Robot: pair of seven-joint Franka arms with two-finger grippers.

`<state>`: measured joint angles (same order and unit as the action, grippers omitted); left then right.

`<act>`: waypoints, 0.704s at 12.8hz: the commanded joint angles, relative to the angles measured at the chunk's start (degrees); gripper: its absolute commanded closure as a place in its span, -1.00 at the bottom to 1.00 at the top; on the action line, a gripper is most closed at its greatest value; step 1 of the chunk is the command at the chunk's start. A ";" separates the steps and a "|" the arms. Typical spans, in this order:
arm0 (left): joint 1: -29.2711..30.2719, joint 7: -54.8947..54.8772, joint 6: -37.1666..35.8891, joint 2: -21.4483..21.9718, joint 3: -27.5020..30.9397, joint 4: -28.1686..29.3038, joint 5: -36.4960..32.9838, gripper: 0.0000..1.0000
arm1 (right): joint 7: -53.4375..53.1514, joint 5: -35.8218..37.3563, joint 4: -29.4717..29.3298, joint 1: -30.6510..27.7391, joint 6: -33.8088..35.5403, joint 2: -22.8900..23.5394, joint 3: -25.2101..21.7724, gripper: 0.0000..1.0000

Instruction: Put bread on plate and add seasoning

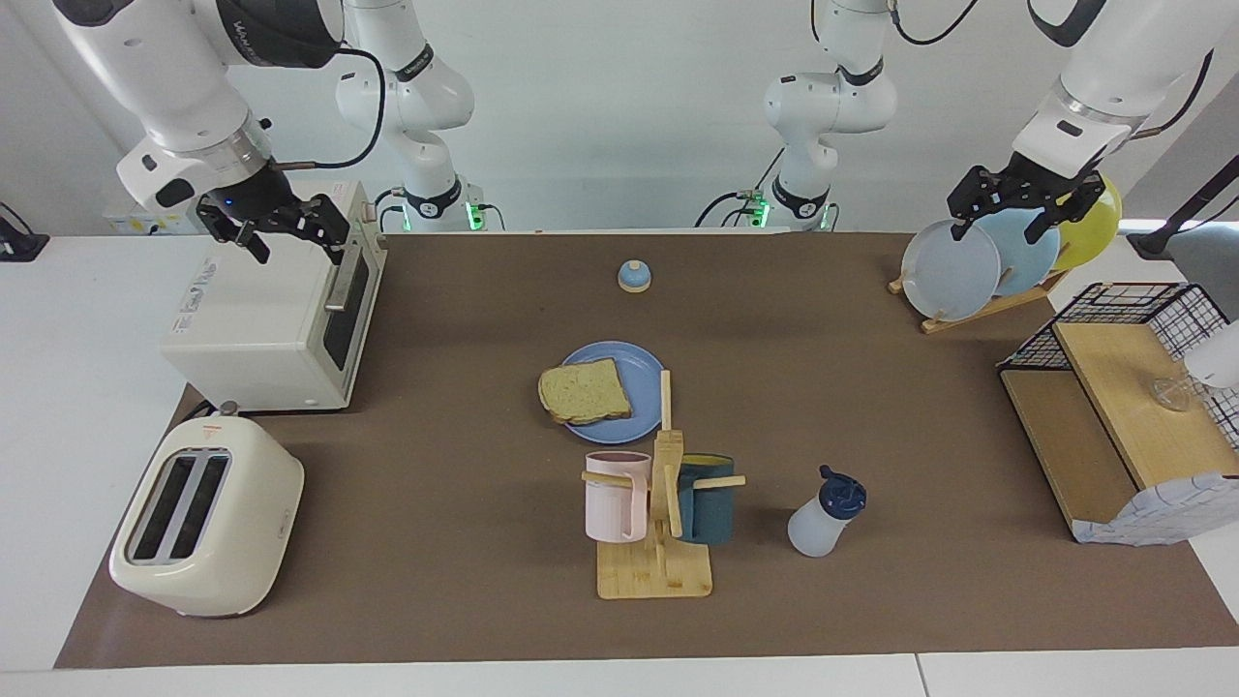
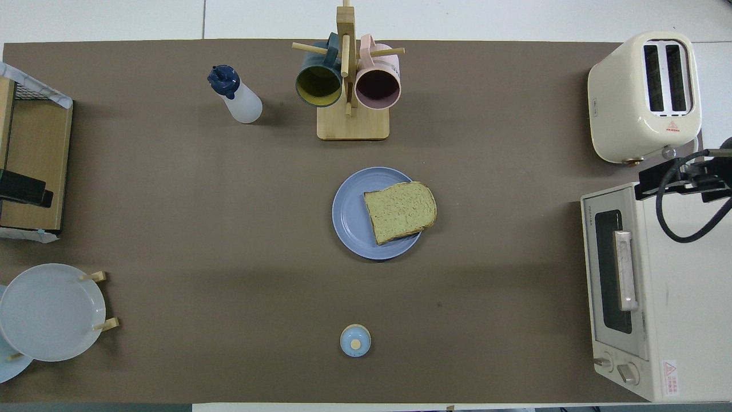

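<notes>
1. Our left jaws [image 1: 1026, 198] hang wide open and empty in the air by the wooden shelf box at the left arm's end of the surface; they hold nothing and touch nothing.
2. Our right jaws [image 1: 281, 227] are likewise spread open and empty, hovering over the top of the white oven [image 1: 261, 319] at the right arm's end. This arm looks to be waiting.
3. Moving outward to the middle of the surface, we find the bread [image 2: 400, 211] lying flat on the plate [image 2: 351, 214]. It sits off-centre, toward the right arm's end, with one corner reaching just past the rim. We judge the first half of the task done.
4. The seasoning [image 2: 235, 94] stands upright and untouched, well apart from the plate and farther from the robots, beside the mug stand [image 2: 347, 86] toward the left arm's end. Its dark cap is on.
5. We see no seasoning on the bread, so we judge the second half not yet begun: the bottle has to be fetched, brought over the plate and tipped or squeezed above the slice.
6. The left jaws seem the likelier choice for that, since the bottle stands toward their end.
7. The toaster [image 2: 645, 94] and the small bell [image 2: 355, 340] play no part in what is left.
</notes>
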<state>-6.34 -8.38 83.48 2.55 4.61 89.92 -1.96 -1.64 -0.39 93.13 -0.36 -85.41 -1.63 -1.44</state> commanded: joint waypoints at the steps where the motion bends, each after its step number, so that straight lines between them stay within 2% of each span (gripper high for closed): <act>1: 1.68 -0.41 5.26 3.14 -1.01 6.72 0.64 -1.00 | 0.41 -0.84 0.64 -0.52 -0.11 -0.66 0.30 -1.00; 2: 1.69 -0.33 7.64 3.68 -1.01 8.84 0.73 -1.00 | 0.41 -0.84 0.64 -0.52 -0.11 -0.66 0.30 -1.00; 3: 1.69 0.02 7.32 3.17 -1.09 8.26 0.73 -1.00 | 0.41 -0.84 0.64 -0.52 -0.11 -0.66 0.30 -1.00; 6: 1.77 0.12 -0.40 -0.87 -0.57 0.37 1.08 -1.00 | 0.41 -0.84 0.64 -0.52 -0.11 -0.66 0.30 -1.00; 9: 1.60 5.02 3.51 -0.18 -0.83 1.91 4.07 -1.00 | 0.41 -0.84 0.64 -0.52 -0.11 -0.66 0.30 -1.00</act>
<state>-5.48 -6.28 85.85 2.91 4.53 92.17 0.41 -1.64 -0.39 93.13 -0.36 -85.41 -1.63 -1.44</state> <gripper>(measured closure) 0.000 0.000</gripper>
